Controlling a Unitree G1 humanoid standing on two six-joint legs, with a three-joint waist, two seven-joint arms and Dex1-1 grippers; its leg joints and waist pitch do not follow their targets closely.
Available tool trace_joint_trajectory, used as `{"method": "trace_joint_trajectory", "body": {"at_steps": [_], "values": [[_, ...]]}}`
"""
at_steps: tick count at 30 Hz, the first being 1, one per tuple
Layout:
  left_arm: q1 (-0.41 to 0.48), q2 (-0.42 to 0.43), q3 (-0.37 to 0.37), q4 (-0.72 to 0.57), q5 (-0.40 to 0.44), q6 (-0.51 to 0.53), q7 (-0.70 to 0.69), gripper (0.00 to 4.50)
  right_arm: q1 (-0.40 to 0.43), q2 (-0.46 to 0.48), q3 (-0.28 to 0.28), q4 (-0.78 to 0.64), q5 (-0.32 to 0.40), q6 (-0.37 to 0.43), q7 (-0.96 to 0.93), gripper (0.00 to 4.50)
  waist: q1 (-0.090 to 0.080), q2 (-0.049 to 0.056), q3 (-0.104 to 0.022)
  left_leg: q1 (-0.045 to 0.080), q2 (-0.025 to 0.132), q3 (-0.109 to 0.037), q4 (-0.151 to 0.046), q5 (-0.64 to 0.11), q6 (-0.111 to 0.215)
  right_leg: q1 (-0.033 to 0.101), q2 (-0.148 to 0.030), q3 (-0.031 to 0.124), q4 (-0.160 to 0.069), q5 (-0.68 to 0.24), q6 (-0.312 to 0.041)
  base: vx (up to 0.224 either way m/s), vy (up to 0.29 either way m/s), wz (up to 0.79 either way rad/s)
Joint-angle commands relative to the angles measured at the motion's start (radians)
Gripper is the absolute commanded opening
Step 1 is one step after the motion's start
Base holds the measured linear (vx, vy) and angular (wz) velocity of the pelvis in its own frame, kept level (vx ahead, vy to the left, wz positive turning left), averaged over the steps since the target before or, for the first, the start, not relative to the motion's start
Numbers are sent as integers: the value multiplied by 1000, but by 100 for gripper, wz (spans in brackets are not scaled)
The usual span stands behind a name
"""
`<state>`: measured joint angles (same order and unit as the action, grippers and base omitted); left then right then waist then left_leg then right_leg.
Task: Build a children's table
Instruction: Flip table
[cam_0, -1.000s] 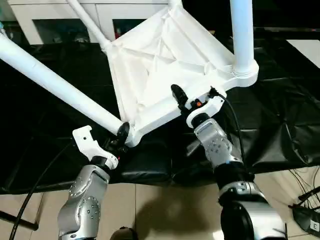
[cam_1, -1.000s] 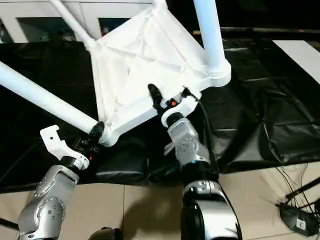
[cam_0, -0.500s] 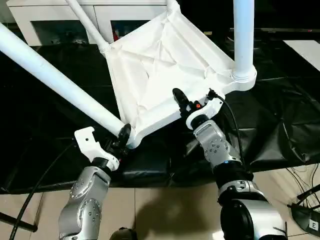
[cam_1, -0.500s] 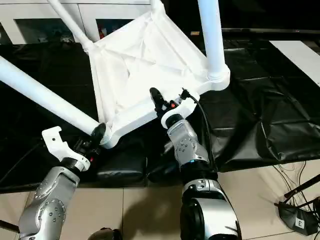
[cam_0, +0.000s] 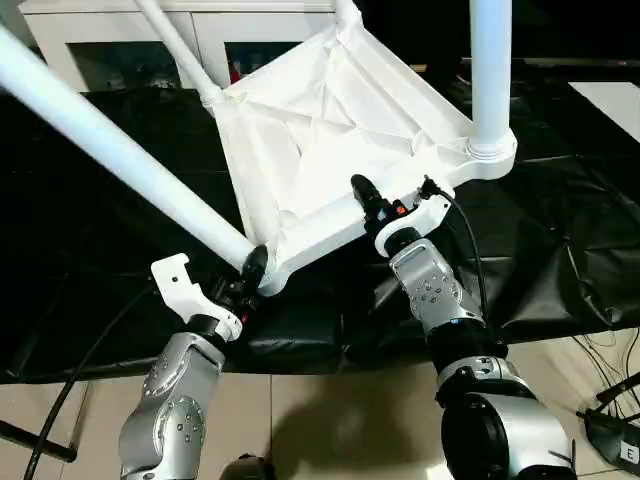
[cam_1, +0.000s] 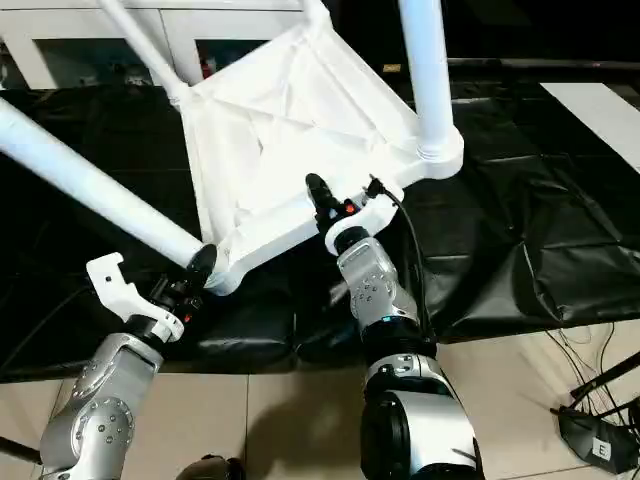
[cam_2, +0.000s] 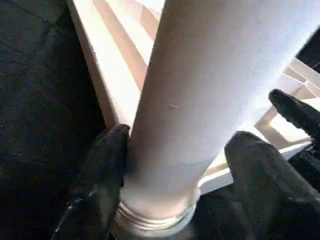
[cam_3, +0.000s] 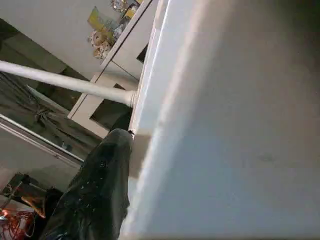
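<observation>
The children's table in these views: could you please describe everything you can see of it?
The children's table is white plastic, tilted on the black cloth with its ribbed underside facing the camera. Four tapered tube legs sit in round corner sockets. The left gripper has its fingers either side of the near-left leg at its base; the right gripper is at the near rim.

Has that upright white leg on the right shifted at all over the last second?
Barely. Against the cabinet's door frame, the upright leg and tabletop sit almost where they did; the slight offset is greatest at the leg's top, so it looks like a small tilt of the leg.
</observation>
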<state>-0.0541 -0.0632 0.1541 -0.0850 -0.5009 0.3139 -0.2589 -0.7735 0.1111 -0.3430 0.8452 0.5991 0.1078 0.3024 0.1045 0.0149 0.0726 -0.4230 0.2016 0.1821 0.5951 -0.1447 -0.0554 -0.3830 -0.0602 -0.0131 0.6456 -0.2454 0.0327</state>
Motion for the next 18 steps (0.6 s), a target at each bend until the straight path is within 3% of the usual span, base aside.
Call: {"method": "trace_joint_trajectory", "body": {"at_steps": [1,7,14,18], "values": [[-7,-20,1,-16,-6,4,1,367,-31,-32,6,-9,-36,-44,-43,226,-1,-3,-69,41,29,-8,-67,-178,15,23,-59,21,-72,50,-188,0,0,0],[-10,-5,28,-12,12,-29,30,414,-38,-54,-12,-28,-37,-56,-61,225,5,-3,-70,41,29,-8,-68,-179,8,22,-58,21,-72,54,-171,0,0,0],[-2,52,162,-27,-21,-143,41,414,-34,-137,-21,-92,-76,-59,-86,222,9,-3,-69,43,28,-8,-66,-170,5,20,-55,20,-70,77,-165,0,0,0],[-8,90,234,-8,-10,-203,63,414,-15,-174,-2,-135,-113,-47,-109,220,14,-4,-70,43,25,-9,-64,-156,0,23,-51,20,-70,92,-134,0,0,0]]}}
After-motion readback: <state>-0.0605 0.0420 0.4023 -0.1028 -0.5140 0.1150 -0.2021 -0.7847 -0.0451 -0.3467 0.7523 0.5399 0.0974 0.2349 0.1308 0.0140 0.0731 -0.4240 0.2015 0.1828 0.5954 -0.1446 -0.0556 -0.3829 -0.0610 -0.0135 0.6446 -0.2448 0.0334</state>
